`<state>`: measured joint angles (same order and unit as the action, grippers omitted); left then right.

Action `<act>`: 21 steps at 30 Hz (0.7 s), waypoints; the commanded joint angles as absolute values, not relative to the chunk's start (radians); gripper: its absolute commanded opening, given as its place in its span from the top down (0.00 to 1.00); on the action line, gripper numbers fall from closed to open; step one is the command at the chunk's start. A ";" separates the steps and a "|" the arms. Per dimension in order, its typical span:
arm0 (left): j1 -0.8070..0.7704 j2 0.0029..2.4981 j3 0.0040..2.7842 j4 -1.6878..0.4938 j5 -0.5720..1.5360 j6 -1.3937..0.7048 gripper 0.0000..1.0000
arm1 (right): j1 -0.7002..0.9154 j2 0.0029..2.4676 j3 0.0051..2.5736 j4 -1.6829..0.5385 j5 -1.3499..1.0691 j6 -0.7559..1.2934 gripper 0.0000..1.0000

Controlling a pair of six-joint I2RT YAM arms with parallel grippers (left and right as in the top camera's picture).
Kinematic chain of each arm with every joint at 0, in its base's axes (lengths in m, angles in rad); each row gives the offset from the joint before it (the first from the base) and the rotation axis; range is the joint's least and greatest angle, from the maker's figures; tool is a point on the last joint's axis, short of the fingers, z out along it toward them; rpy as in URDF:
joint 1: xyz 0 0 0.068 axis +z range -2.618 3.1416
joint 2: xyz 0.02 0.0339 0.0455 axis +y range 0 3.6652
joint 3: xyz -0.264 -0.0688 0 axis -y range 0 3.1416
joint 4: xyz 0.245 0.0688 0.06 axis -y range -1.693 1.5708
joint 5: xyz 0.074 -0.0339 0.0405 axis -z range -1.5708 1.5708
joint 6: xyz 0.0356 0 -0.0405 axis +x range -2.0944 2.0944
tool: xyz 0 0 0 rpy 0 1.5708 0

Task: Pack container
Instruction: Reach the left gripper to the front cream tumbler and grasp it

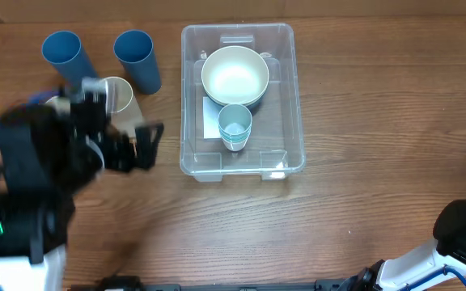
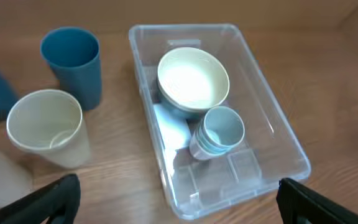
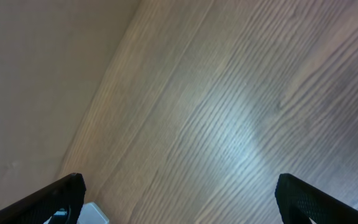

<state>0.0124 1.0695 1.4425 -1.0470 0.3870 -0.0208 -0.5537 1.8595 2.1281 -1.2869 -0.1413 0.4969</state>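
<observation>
- From overhead we look straight down on the whole surface [image 1: 362, 121].
- Our left wrist view looks down obliquely, nearer, at the container [image 2: 277, 134], which overhead shares.
- Our right wrist view faces wood-grain surface, close up.

L gripper [image 2: 178, 190] jaws spread wide, only tips in frame. Container [image 2: 272, 134] sits just ahead, centred btwn the fingers. Inside: cream bowl [image 2: 192, 79] at far end, nested in a blue bowl [image 2: 178, 109]; pale blue cups [image 2: 219, 132], stacked, nearer the gripper. Ahead-left, outside: cream cup [image 2: 45, 124], blue cup [image 2: 71, 62] beyond it.

Robot lab bench: left arm [image 1: 31, 178], right arm [image 1: 459, 234], wood-grain table [image 1: 379, 121].
</observation>
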 commanded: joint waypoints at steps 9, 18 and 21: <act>0.008 1.490 1.661 -1.132 0.281 -0.015 0.00 | -0.551 1.864 2.138 -1.285 -0.134 0.498 0.00; 0.008 1.703 1.661 -1.054 0.107 0.009 0.01 | -0.551 1.864 2.138 -1.285 -0.134 0.498 0.00; 0.008 1.759 1.661 -1.030 0.088 0.024 0.05 | -0.551 1.864 2.138 -1.285 -0.135 0.498 0.00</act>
<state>0.0124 1.7065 1.6421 -1.0466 0.1345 -0.0116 -0.5537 1.8599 2.1281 -1.2877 -0.1413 0.4969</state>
